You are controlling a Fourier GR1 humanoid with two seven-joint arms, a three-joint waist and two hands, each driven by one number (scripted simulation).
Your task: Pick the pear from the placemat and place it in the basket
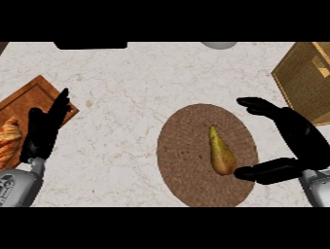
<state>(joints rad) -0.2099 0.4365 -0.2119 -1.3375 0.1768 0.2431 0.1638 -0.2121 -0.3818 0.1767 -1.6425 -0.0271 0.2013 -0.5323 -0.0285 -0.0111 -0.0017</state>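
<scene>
We are looking at the pear [221, 151] lying on its side near the middle of the round woven placemat [189, 165], its narrow end pointing away from us. We are holding our right hand [304, 141] spread open just to its right, grasping nothing, with the thumb close against the wide end. Our left hand [45, 129] is resting open over the wooden board [24, 99], beside the croissant [6, 141]. We are judging the risk to be this: fingers closing off-centre could roll the tapered pear away, and the near wall of the basket [318, 82] could catch it during the carry.
</scene>
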